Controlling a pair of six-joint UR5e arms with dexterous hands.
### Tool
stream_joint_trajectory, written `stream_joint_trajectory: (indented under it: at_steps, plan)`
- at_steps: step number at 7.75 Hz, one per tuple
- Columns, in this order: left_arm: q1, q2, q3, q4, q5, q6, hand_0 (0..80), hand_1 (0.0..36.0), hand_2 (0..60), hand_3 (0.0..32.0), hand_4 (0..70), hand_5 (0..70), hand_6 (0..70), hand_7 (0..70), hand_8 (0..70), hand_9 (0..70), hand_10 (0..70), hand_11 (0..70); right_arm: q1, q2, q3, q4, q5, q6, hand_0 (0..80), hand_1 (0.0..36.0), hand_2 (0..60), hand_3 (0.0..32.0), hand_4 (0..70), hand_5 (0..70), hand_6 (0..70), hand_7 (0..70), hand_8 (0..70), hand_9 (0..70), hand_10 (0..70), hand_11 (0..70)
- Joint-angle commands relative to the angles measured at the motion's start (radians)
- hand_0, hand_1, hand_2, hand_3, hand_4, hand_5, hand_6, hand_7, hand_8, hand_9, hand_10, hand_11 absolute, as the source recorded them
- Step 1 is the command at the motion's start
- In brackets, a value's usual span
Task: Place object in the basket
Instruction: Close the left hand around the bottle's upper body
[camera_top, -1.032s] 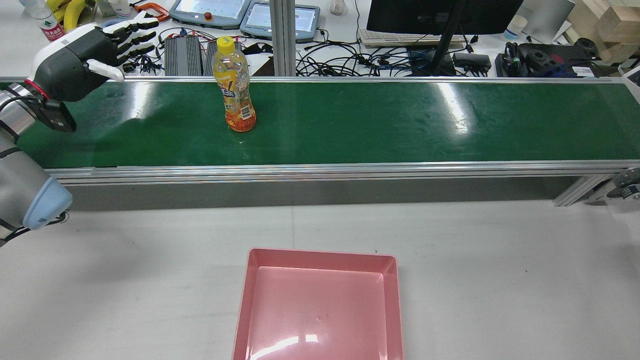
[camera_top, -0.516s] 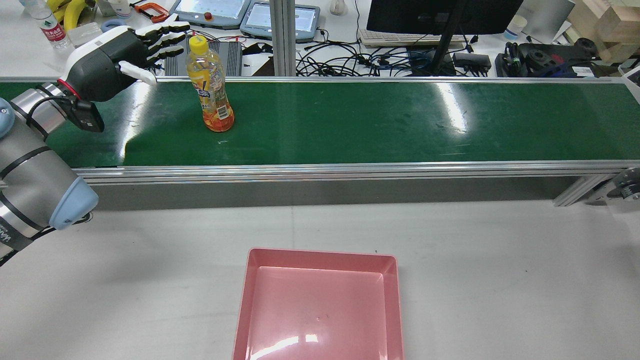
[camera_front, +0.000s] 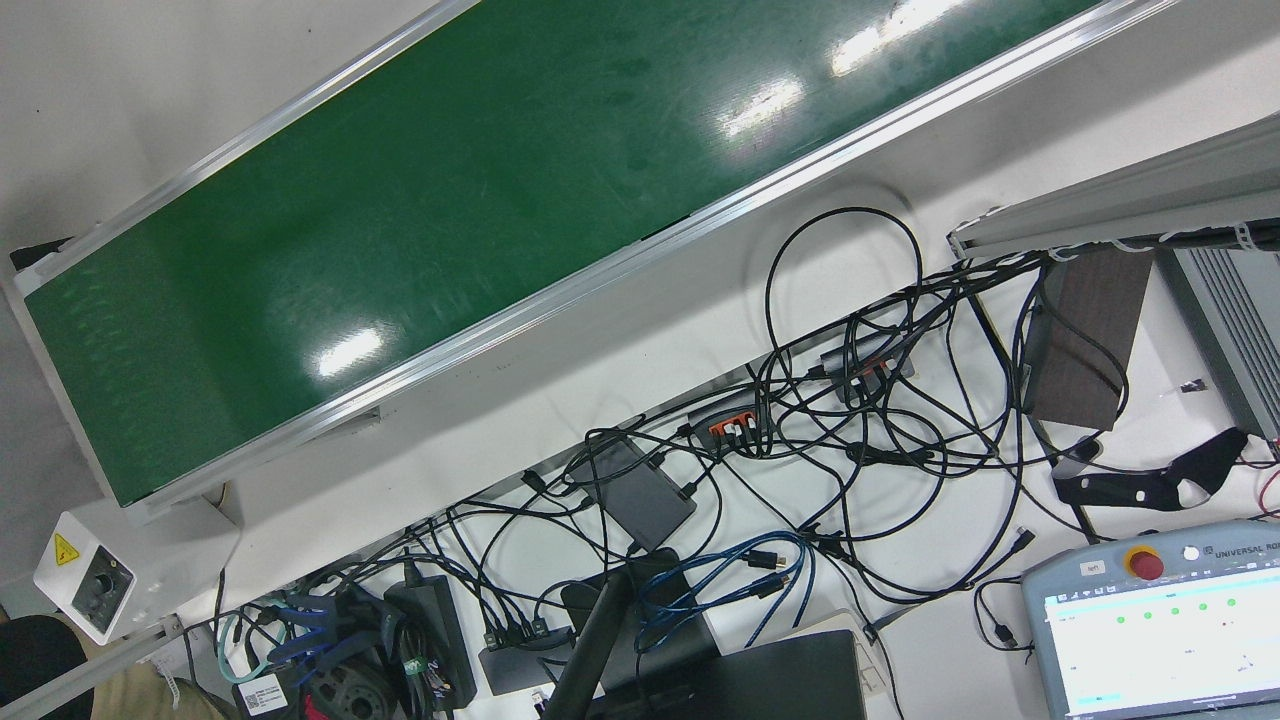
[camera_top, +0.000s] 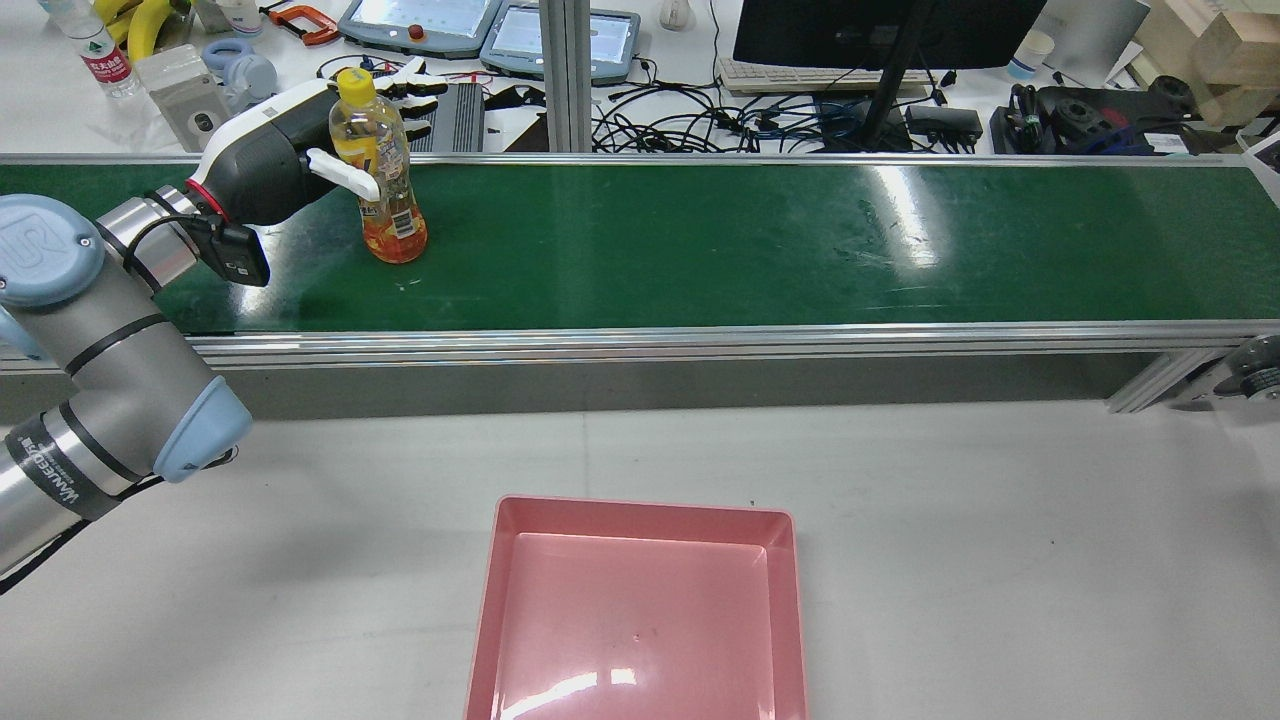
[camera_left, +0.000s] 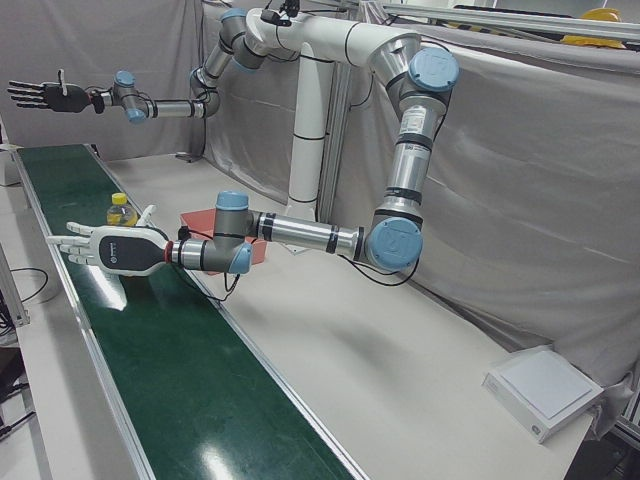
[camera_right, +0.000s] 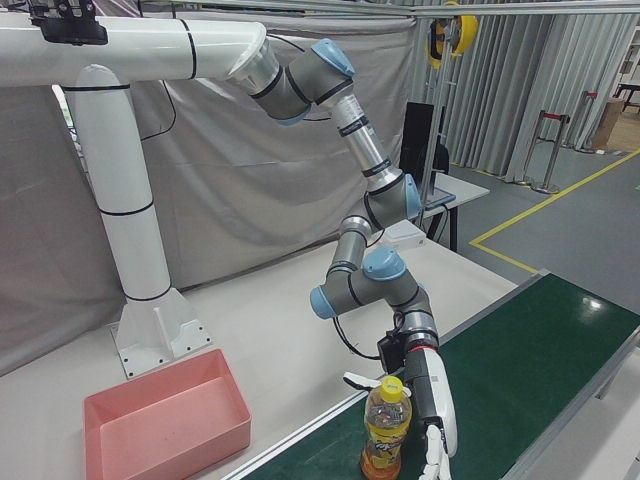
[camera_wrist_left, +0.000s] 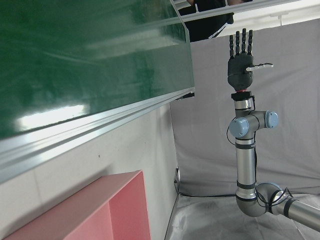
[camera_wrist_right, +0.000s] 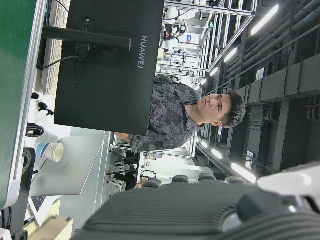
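Orange-juice bottle (camera_top: 382, 170), upper left: left hand (camera_top: 270, 165) has closed in, fingers (camera_top: 345, 173) wide around it, ungrasped.

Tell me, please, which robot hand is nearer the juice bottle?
Left. The left robot hand is right beside the juice bottle on the belt; the right robot hand hangs raised at the belt's far end.

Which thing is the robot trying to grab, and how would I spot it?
Find the long green conveyor belt running across the table. Near its left end in the rear view, the left hand reaches around a clear plastic bottle standing upright on the belt. It has a yellow cap and orange drink at the bottom, and it is the only thing on the belt.
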Motion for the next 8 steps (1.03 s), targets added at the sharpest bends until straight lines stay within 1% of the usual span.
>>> stream_joint_trajectory:
  at_steps: [1,2,3,4,5,6,7,8]
  plan:
    - [0.036,-0.05,0.001,0.061,-0.001,0.003,47.9,8.6,0.5,0.0,21.7,32.3,3.3,6.5,16.6,25.1,19.3,28.9,0.0,0.0,0.0,0.0,0.0,0.0,0.0,0.0,0.0,0.0,0.0,0.0,0.0,0.0,0.0,0.0,0.0,0.0]
    - [0.037,-0.056,0.003,0.079,-0.003,0.0,50.6,15.4,30.1,0.0,50.0,49.0,22.8,33.7,37.2,52.4,46.6,66.1,0.0,0.0,0.0,0.0,0.0,0.0,0.0,0.0,0.0,0.0,0.0,0.0,0.0,0.0,0.0,0.0,0.0,0.0]
    - [0.035,-0.058,0.001,0.081,-0.003,-0.001,50.6,15.5,52.0,0.0,70.0,70.0,46.5,64.1,55.8,70.0,63.8,70.0,0.0,0.0,0.0,0.0,0.0,0.0,0.0,0.0,0.0,0.0,0.0,0.0,0.0,0.0,0.0,0.0,0.0,0.0]
    - [0.037,-0.068,0.0,0.093,-0.001,0.001,49.1,18.8,60.0,0.0,70.0,70.0,58.4,70.0,67.4,70.0,70.0,70.0,0.0,0.0,0.0,0.0,0.0,0.0,0.0,0.0,0.0,0.0,0.0,0.0,0.0,0.0,0.0,0.0,0.0,0.0]
    - [0.037,-0.082,-0.006,0.101,-0.001,0.0,48.1,21.9,60.0,0.0,70.0,70.0,65.8,70.0,70.0,70.0,70.0,70.0,0.0,0.0,0.0,0.0,0.0,0.0,0.0,0.0,0.0,0.0,0.0,0.0,0.0,0.0,0.0,0.0,0.0,0.0]
    - [0.038,-0.091,-0.02,0.103,-0.001,-0.002,48.3,22.9,60.0,0.0,70.0,70.0,67.5,70.0,70.0,70.0,70.0,70.0,0.0,0.0,0.0,0.0,0.0,0.0,0.0,0.0,0.0,0.0,0.0,0.0,0.0,0.0,0.0,0.0,0.0,0.0]
    - [0.043,-0.097,-0.043,0.104,-0.001,-0.002,48.4,22.8,60.0,0.0,70.0,70.0,67.6,70.0,70.0,70.0,70.0,70.0,0.0,0.0,0.0,0.0,0.0,0.0,0.0,0.0,0.0,0.0,0.0,0.0,0.0,0.0,0.0,0.0,0.0,0.0]
    - [0.097,-0.128,-0.062,0.11,0.0,-0.004,48.5,22.0,60.0,0.0,70.0,70.0,69.1,70.0,70.0,70.0,70.0,70.0,0.0,0.0,0.0,0.0,0.0,0.0,0.0,0.0,0.0,0.0,0.0,0.0,0.0,0.0,0.0,0.0,0.0,0.0]
